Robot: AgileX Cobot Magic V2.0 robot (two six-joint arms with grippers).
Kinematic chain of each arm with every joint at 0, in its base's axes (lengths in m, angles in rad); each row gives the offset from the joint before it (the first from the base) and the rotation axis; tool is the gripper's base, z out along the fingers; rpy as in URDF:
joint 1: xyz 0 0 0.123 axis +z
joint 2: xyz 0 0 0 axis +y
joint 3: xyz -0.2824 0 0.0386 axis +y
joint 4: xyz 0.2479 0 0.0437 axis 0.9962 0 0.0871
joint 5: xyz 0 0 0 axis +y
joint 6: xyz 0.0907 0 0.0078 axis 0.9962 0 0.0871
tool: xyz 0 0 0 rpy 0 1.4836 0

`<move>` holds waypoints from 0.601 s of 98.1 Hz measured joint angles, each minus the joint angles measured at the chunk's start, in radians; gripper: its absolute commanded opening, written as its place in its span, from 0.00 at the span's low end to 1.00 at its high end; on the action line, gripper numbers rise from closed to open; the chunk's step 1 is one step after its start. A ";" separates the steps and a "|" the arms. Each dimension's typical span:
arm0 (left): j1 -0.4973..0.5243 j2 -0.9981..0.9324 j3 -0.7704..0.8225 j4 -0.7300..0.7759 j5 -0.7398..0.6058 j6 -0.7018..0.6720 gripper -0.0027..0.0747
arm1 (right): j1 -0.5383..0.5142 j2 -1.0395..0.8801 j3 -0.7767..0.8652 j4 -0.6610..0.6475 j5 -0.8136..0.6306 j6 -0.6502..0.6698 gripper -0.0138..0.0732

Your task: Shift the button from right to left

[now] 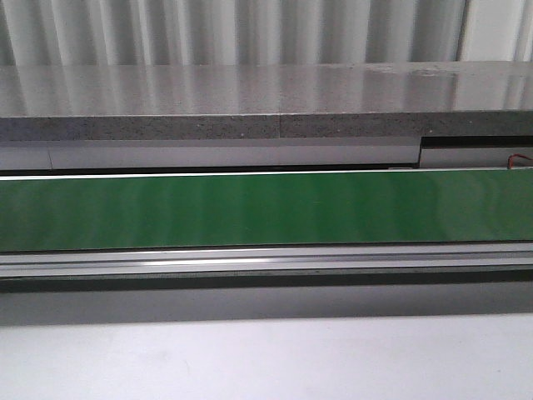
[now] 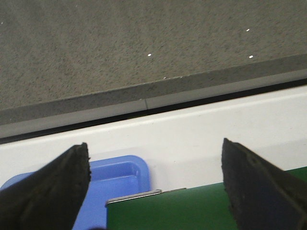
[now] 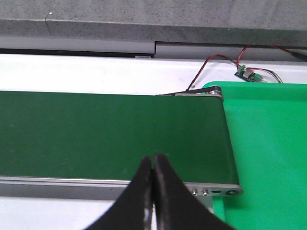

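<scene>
No button shows in any of the 3 views. The right gripper (image 3: 153, 165) hangs clenched and empty over the green belt (image 1: 266, 208); the left gripper (image 2: 156, 184) gapes above the blue tray (image 2: 120, 175). A blind grab likely misses.

We are counting one green belt (image 1: 266, 208), one blue tray (image 2: 117, 179), one bright green mat (image 3: 268, 153), one small circuit board (image 3: 247, 74) trailing red and black wires (image 3: 216, 64), and two grippers: left (image 2: 153, 191) and right (image 3: 153, 191).
</scene>
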 measured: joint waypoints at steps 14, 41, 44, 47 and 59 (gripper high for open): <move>-0.040 -0.135 0.075 -0.037 0.000 0.000 0.74 | 0.000 0.000 0.000 0.000 0.000 0.000 0.08; -0.127 -0.442 0.283 -0.086 0.006 0.000 0.74 | 0.000 0.000 0.000 0.000 0.000 0.000 0.08; -0.132 -0.478 0.306 -0.090 0.006 0.000 0.73 | 0.000 0.000 0.000 0.000 0.000 0.000 0.08; -0.136 -0.522 0.328 -0.098 0.008 0.000 0.71 | 0.000 0.000 0.000 0.000 0.000 0.000 0.08; -0.140 -0.658 0.414 -0.126 0.008 0.000 0.57 | 0.000 0.000 0.000 0.000 0.000 0.000 0.08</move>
